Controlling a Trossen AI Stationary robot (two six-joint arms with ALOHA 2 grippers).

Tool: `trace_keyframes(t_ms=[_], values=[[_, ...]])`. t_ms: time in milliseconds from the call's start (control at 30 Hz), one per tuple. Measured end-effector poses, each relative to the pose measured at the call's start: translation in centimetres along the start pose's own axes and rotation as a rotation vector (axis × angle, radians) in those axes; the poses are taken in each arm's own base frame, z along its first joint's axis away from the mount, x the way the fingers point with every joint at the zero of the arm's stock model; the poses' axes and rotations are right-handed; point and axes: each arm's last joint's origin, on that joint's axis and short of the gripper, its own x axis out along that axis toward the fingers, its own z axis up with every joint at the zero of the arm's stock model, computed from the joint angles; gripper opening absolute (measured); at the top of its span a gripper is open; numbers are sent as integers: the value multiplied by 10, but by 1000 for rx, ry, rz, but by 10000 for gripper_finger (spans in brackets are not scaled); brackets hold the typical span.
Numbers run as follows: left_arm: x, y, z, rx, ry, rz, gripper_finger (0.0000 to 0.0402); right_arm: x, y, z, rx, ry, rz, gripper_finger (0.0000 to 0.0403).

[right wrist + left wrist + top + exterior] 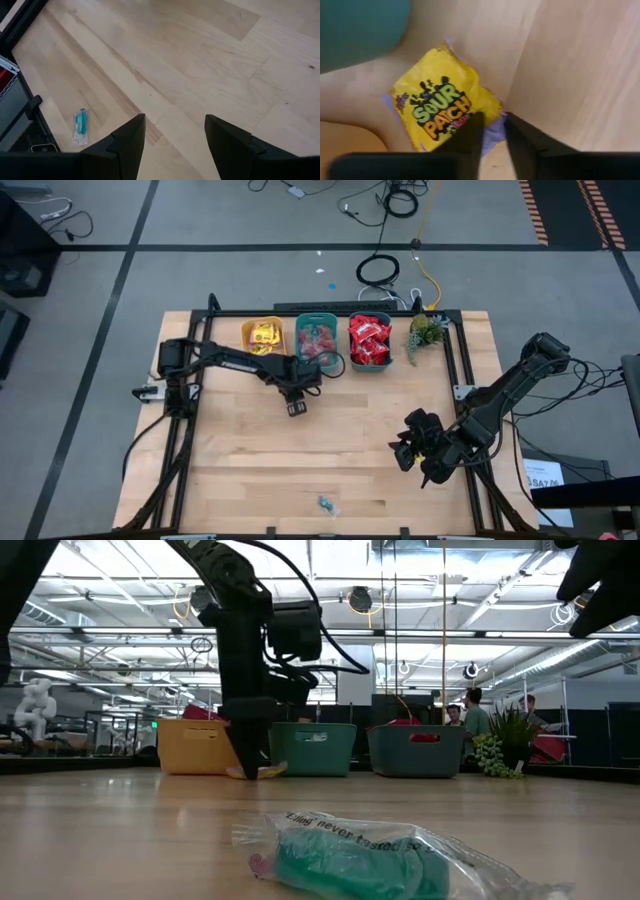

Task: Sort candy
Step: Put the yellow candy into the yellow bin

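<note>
Yellow packet [442, 112]: you find it on the bare wood of the table [250, 450], just in front of the teal bin [317, 340]. It lies flat, printed face up. In the left wrist view its long axis runs on a diagonal across the plank seams, and one corner sits between the fingers [470, 142] of the left gripper [492, 135].

Left arm: it reaches from the left side of the table across toward the bins, with the wrist turned down so the left gripper stands nearly vertical over the packet. The jaws stand narrowly apart around the packet's corner; you cannot tell whether they already pinch it.

Teal-wrapped sweet [326, 504]: it lies alone near the front edge of the table, well apart from both grippers. In the low view its clear wrapper stretches roughly side to side.

Right arm: it waits folded at the right side of the table, with the right gripper [175, 140] hanging over bare wood. Its jaws stand about half open and hold nothing.

Bins: the yellow bin [262, 335], the teal bin and the third bin [370, 342] stand in a row at the back, each holding candy.
</note>
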Motion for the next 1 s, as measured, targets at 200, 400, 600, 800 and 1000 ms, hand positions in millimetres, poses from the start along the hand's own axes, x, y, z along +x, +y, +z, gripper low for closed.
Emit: trace_keyframes(t_ms=[200,400,600,800,1000], values=[[-11,0,2,4,-31,-8,9,0,-1,0,-11,0,-6,196],[-60,-1,9,12,-61,-39,3,0,-1,0,-12,-1,-6,196],[-116,-3,16,26,-79,-49,2,0,-1,0,-18,-1,-6,196],[-167,0,24,61,-116,-43,1,0,-1,0,-27,-3,-5,196],[-201,5,32,63,-222,-23,1,0,-1,0,-31,-4,-5,196]])
